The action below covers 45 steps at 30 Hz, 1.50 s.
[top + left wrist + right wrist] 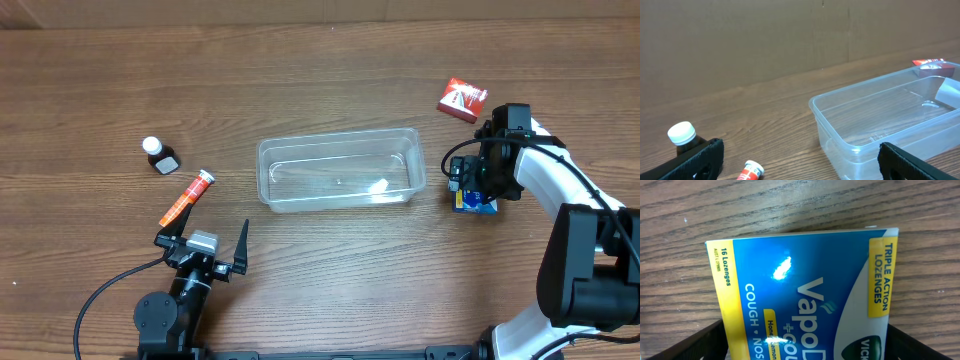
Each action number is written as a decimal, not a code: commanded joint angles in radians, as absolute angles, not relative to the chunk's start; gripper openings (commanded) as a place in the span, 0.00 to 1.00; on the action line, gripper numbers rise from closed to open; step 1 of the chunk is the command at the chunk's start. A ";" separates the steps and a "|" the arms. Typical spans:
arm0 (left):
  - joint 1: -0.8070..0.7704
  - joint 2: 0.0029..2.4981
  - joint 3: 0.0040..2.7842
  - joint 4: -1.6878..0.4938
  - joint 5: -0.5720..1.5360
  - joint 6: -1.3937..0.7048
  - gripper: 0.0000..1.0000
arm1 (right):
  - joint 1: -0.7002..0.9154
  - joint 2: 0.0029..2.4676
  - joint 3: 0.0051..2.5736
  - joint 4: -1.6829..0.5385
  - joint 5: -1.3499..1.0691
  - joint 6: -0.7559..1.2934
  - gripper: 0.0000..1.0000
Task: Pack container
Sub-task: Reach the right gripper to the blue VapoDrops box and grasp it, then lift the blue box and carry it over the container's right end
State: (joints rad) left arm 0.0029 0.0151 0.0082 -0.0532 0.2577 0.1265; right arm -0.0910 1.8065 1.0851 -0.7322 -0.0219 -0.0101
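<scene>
The container (pixel 338 136) was set on the desk (pixel 100 90), long axis left-right, just left of the right end effector (pixel 472 192). This was placed astride a blue box (pixel 800 285); whether it gripped could not be told. The left end effector (pixel 203 233), spread wide, was farther off.

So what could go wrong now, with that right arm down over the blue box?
1. The blue and yellow cardboard lozenge box lies flat on the wooden table between the fingers of the right end effector; its glossy face could slip from a weak pinch.
2. It sits close beside the clear plastic rectangular container; carried too low, it might hit the rim and shove the container.
</scene>
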 commanded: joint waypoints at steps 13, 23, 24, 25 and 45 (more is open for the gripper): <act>0.014 0.005 0.005 -0.051 0.252 0.134 1.00 | -0.096 1.810 1.035 -0.690 -0.046 -0.079 0.65; 0.014 0.005 0.005 -0.051 0.252 0.134 1.00 | -0.096 1.806 1.363 -1.017 -0.067 -0.075 0.66; 0.014 0.005 0.005 -0.051 0.252 0.134 1.00 | -0.096 1.805 1.441 -1.087 -0.086 -0.075 0.66; 0.014 0.005 0.005 -0.051 0.252 0.134 1.00 | -0.096 1.802 1.502 -1.136 -0.110 -0.075 0.66; 0.014 0.005 0.005 -0.051 0.252 0.134 1.00 | 0.305 1.692 1.616 -1.152 -0.222 0.144 0.65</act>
State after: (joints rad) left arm 0.0029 0.0147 0.0082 -0.0532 0.2577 0.1265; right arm 0.2516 1.6840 1.6249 -1.1660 -0.3916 0.0425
